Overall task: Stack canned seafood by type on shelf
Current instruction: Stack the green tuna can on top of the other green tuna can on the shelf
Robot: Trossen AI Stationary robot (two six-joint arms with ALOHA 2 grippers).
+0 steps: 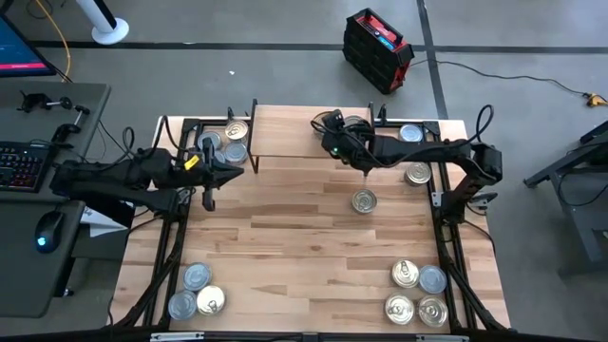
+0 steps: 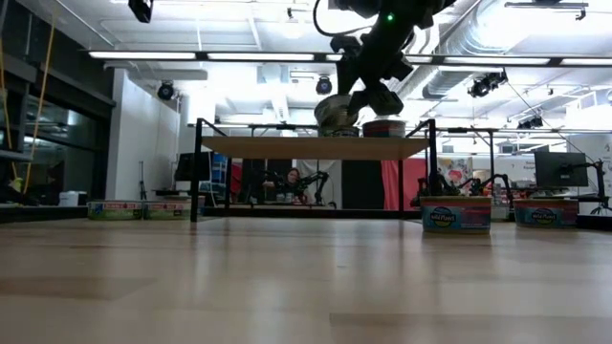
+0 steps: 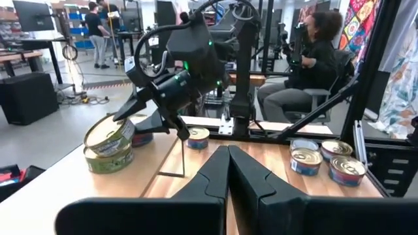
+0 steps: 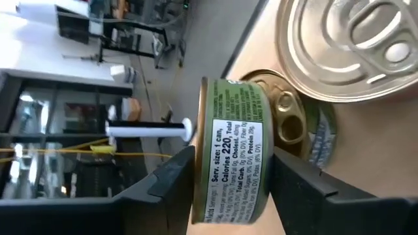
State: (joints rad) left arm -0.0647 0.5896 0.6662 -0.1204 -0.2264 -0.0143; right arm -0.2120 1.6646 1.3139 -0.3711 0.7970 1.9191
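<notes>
High view — about fifteen tins (image 1: 364, 200), one shelf (image 1: 311, 131).

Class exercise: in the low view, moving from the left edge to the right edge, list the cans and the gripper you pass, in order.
Two low tins far left → tilted tin at the right gripper above the shelf → red-sided tin on the shelf → blue-labelled tin → another blue-labelled tin.
</notes>
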